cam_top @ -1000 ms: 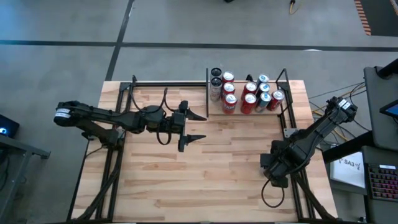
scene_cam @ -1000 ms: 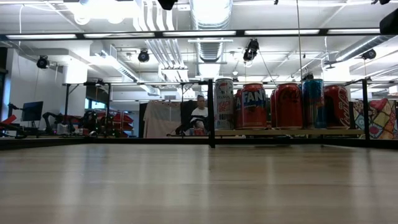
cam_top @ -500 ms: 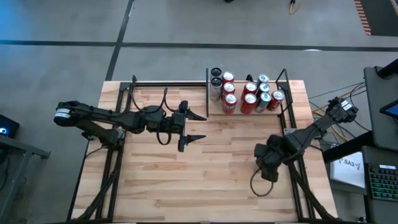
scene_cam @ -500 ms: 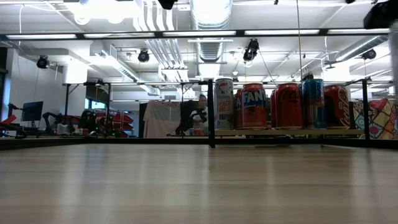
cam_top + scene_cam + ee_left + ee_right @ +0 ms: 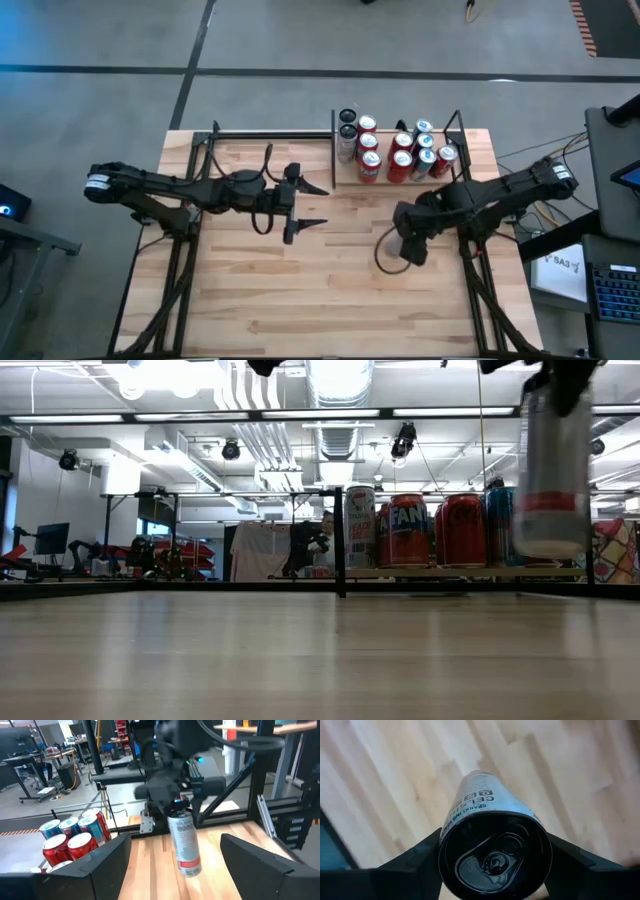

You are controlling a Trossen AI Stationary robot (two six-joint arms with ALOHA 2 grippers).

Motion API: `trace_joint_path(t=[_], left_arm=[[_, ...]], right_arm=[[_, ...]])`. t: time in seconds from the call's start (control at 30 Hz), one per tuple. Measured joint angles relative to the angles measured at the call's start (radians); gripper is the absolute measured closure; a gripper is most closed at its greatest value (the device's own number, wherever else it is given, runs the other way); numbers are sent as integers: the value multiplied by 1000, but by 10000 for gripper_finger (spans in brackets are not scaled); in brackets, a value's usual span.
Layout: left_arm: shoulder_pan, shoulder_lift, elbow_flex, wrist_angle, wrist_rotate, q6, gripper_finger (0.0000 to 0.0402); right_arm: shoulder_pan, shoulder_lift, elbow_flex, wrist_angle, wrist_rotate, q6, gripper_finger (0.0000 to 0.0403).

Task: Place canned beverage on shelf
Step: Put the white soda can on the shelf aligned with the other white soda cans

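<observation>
Right gripper [image 5: 405, 243] is pinching a tall silver can [image 5: 552, 470] near its top, fingers on both sides of the rim in the right wrist view, can hanging upright below them. Big change over the last second: you've swung that arm from the table's right edge in toward the middle, and it now sits just in front of the shelf [image 5: 345, 182]. The low view had no can a second ago; now it shows the can in the air, clear of the tabletop [image 5: 300, 290], motion-blurred. The left wrist view confirms it: the can [image 5: 184, 840] is dangling off the wood. So the carry is underway and the can isn't placed yet. The shelf already holds a cluster of red and blue cans [image 5: 405, 152] toward its right side and a few more by the left post. My read: the open left gripper looks ready to take the can, so you'll need to carry it left across the table and hand it over there. Left gripper [image 5: 312, 206] hasn't moved, fingers spread, empty, parked left of centre.
</observation>
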Motion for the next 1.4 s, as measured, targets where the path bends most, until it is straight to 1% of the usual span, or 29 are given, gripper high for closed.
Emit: trace_joint_path(t=[0.17, 0.33, 0.47, 0.53, 0.63, 0.8, 0.87, 1.0, 1.17, 1.23, 1.33, 1.4], left_arm=[[0, 0, 0, -54, 0, 38, 109], [0, 0, -10, -94, 0, 62, 109], [0, -6, -50, -98, 0, 76, 109], [1, -15, -83, -85, 0, 76, 109], [1, -34, -136, -60, 0, 70, 109], [1, -60, -236, 40, 0, 51, 109], [4, -66, -269, 44, 0, 50, 109], [11, -67, -302, 51, 0, 25, 109], [18, -47, -303, 28, -1, 21, 109], [23, -45, -304, 17, -40, 22, 109], [28, -45, -304, 0, -152, 14, 109], [31, -45, -304, -11, -178, 8, 109]], right_arm=[[-78, 23, 27, 46, 38, -71, 153], [-131, 89, 77, 115, 85, -150, 152], [-155, 162, 126, 148, 172, -175, 152], [-169, 198, 152, 152, 196, -195, 152], [-187, 257, 193, 151, 202, -242, 152], [-212, 345, 263, 166, 202, -306, 152], [-221, 380, 291, 170, 203, -324, 152], [-239, 432, 339, 192, 203, -332, 152], [-256, 472, 384, 254, 204, -318, 152], [-260, 479, 399, 271, 204, -317, 152], [-260, 485, 423, 310, 205, -317, 152], [-259, 488, 439, 326, 205, -317, 152]])
